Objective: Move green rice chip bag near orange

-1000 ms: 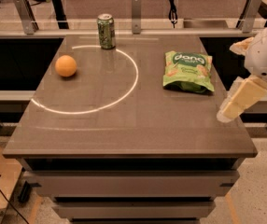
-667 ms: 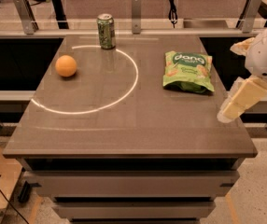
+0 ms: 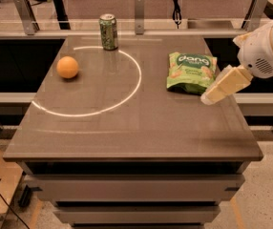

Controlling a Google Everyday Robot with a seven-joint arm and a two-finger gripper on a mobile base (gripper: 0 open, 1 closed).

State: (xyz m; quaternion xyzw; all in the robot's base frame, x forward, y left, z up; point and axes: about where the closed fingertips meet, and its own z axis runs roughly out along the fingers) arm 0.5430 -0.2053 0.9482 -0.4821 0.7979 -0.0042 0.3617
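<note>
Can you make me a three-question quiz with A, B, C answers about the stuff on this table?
1. Where is the orange on the table? A) left side B) right side C) middle
2. What colour is the can? A) red B) green C) blue
3. What is the bag doing? A) lifted in the air B) lying flat C) standing upright
Answers: 1 A, it sits on the left, far from the bag. 2 B, the can at the back edge is green. 3 B, it lies flat on the table; the gripper is by its right front corner, at the table's right edge.
</note>
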